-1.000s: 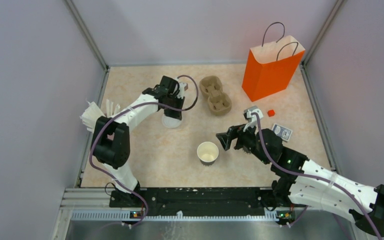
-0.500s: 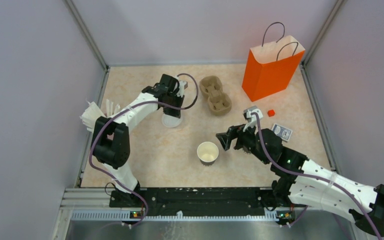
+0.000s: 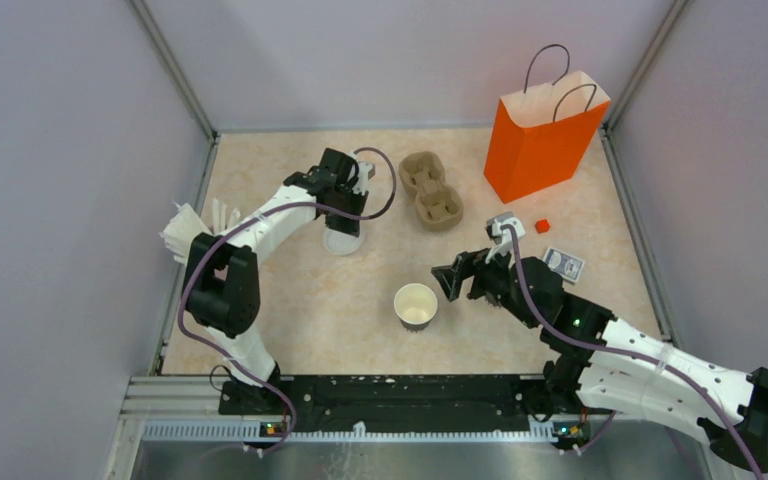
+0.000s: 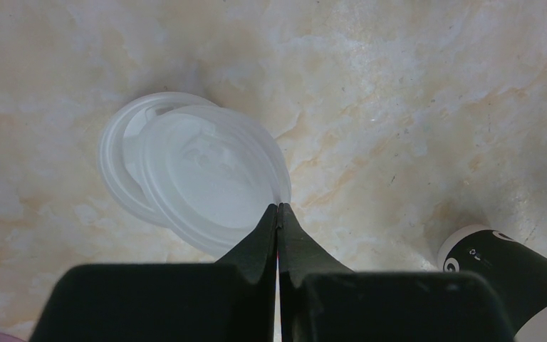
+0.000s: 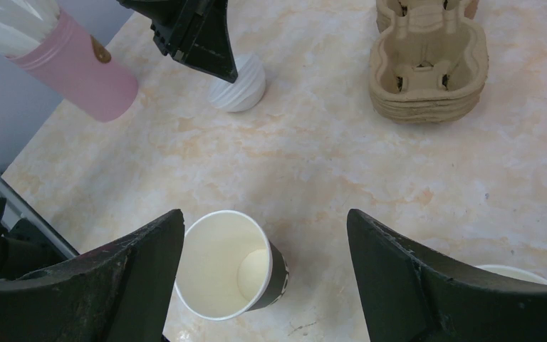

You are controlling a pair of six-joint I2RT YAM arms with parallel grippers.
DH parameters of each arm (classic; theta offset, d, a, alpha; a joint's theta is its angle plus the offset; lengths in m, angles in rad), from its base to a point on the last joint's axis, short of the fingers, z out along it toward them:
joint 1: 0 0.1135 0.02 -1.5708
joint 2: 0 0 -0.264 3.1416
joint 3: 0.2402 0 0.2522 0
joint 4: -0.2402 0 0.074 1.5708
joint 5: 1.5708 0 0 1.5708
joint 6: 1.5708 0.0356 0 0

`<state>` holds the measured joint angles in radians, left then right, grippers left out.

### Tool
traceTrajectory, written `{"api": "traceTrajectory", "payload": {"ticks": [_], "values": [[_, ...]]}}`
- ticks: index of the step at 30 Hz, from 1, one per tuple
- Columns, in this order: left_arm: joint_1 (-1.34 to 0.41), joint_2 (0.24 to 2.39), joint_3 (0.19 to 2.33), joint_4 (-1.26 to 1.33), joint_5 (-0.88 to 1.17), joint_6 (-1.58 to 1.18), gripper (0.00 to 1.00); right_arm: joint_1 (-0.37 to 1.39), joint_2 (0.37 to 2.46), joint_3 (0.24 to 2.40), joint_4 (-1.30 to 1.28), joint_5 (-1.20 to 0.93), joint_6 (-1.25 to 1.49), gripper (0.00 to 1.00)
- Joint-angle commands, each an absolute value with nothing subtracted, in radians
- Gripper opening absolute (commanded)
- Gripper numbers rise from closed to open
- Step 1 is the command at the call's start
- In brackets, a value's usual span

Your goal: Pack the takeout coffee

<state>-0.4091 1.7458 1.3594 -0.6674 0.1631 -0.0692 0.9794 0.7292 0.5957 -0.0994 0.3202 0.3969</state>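
The takeout coffee cup [image 3: 416,305] stands open near the table's middle, with no lid on it. It has a cream inside and a dark outer wall, and also shows in the right wrist view [image 5: 224,263] and the left wrist view [image 4: 498,267]. My left gripper [image 3: 346,215] is shut, with its tips [image 4: 278,208] pinching the rim of a white plastic lid [image 4: 214,178]. That lid lies tilted over another lid [image 4: 121,153] on a small stack [image 3: 343,241]. My right gripper [image 3: 454,280] is open wide and empty, its fingers [image 5: 265,214] hanging well above the table near the cup without touching it.
A brown pulp tray [image 3: 431,189] lies at the back centre and a tall orange paper bag [image 3: 542,132] stands at the back right. A pink holder of white straws [image 5: 78,71] stands at the left wall. A small orange piece [image 3: 542,225] and a card [image 3: 564,264] lie at the right.
My left wrist has shifted slightly over the lid stack. The right arm and the cup have barely moved.
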Motion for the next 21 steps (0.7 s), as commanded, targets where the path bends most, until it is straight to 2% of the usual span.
{"api": "traceTrajectory", "payload": {"ticks": [1,21], "values": [[-0.406,1.733,1.403,-0.663,0.148,-0.061,0.00,0.985,0.730,0.612,-0.085,0.324,0.405,0.83],[-0.406,1.685,1.436,-0.695,0.106,-0.058,0.00,0.985,0.747,0.604,-0.060,0.313,0.402,0.83]]}}
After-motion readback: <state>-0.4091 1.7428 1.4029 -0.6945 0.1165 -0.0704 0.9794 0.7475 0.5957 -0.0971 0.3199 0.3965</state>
